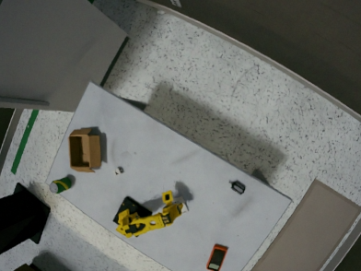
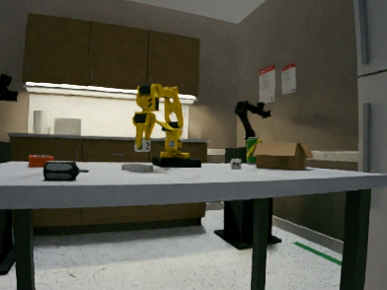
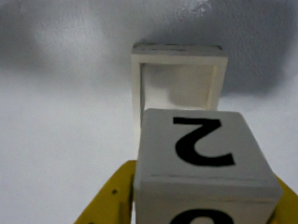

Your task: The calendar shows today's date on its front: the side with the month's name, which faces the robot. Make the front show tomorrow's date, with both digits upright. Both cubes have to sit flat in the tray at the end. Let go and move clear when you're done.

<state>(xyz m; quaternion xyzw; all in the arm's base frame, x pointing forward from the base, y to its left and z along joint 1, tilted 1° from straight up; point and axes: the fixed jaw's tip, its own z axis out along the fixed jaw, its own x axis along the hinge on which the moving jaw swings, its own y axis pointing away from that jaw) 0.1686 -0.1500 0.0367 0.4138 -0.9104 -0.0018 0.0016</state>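
Above the white tray (image 3: 178,55), the pincer (image 3: 200,200) grips a number cube (image 3: 205,150) clear of the worktop (image 2: 197,180), a 2 on its camera-facing side. The placing step seems in hand: next, lower the cube squarely into the open slot, digit upright toward the robot. A second cube isn't visible in the tray. The cardboard box (image 1: 85,150), green can (image 1: 62,184) and second cube (image 1: 119,170) lie well away from the tray; nothing blocks it.
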